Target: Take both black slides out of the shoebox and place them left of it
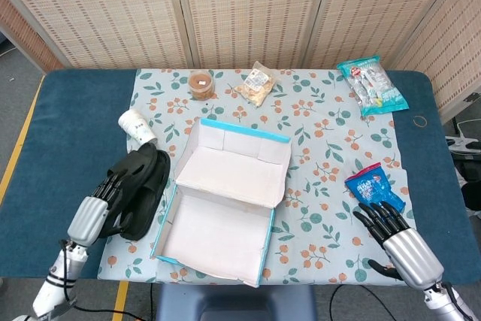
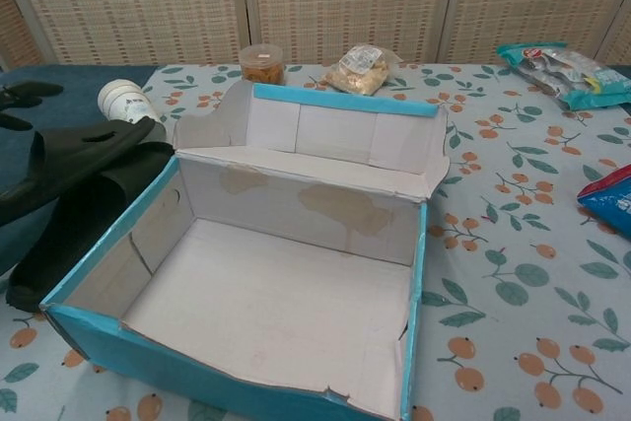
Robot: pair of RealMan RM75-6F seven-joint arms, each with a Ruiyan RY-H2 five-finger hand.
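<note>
Both black slides (image 1: 146, 182) lie stacked on the tablecloth just left of the shoebox (image 1: 244, 134). In the chest view the upper slide (image 2: 89, 160) tilts over the lower one (image 2: 69, 234), close to the box's left wall. The shoebox (image 2: 340, 101) is open, its lid folded back, and nothing is inside. My left hand (image 1: 101, 204) reaches in from the near left, with outstretched fingers (image 1: 120, 182) hovering above the slides' left side; it grips nothing. Its fingertips (image 2: 25, 96) show at the chest view's left edge. My right hand (image 1: 397, 240) hovers open at the near right corner.
A white cup (image 1: 134, 124) lies on its side behind the slides. A brown jar (image 1: 200, 84) and a snack bag (image 1: 255, 84) sit behind the box. A blue packet (image 1: 373, 186) lies near my right hand, and a fish bag (image 1: 370, 84) at the far right.
</note>
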